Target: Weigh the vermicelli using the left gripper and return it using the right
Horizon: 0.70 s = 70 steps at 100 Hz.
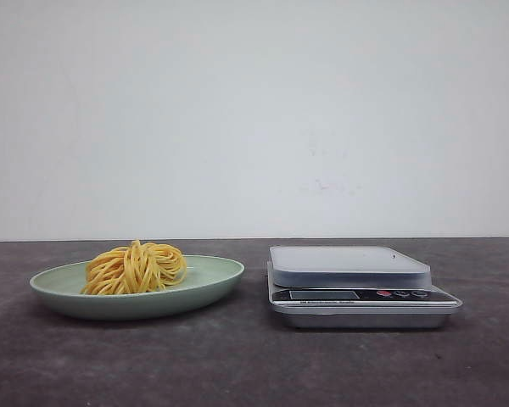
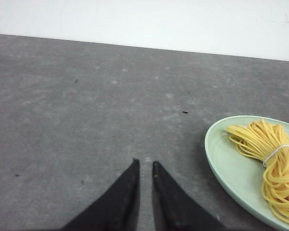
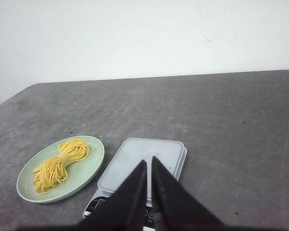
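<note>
The vermicelli (image 1: 136, 267) is a small yellow-orange nest lying on the pale green plate (image 1: 214, 276) at the left of the table. The grey kitchen scale (image 1: 348, 264) stands to the right of the plate, with nothing on its platform. Neither gripper shows in the front view. In the left wrist view, my left gripper (image 2: 145, 162) is shut and empty over bare table, to the left of the plate (image 2: 226, 163) and vermicelli (image 2: 272, 159). In the right wrist view, my right gripper (image 3: 149, 160) is shut and empty, high above the scale (image 3: 149, 149). That view also shows the vermicelli (image 3: 58, 164) on the plate (image 3: 89, 169).
The table is dark grey (image 1: 254, 365), with a white wall behind it. The scale's display and buttons (image 1: 356, 295) face the front. The table's left corner shows in the right wrist view (image 3: 19, 96).
</note>
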Each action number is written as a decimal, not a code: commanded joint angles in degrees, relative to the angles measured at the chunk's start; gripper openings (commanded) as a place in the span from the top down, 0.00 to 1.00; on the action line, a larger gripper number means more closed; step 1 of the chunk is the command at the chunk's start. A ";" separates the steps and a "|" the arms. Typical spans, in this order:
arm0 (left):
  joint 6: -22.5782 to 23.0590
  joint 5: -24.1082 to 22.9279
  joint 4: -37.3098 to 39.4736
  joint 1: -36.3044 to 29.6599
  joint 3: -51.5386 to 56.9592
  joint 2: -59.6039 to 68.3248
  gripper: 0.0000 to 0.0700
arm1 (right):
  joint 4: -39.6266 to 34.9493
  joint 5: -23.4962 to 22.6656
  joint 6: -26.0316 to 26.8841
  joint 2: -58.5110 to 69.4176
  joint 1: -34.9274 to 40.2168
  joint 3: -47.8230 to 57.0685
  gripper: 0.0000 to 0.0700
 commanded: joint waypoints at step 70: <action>0.39 0.04 -0.33 -0.04 -1.01 0.02 0.98 | 10.12 5.84 -11.98 -2.69 -13.25 -7.34 0.99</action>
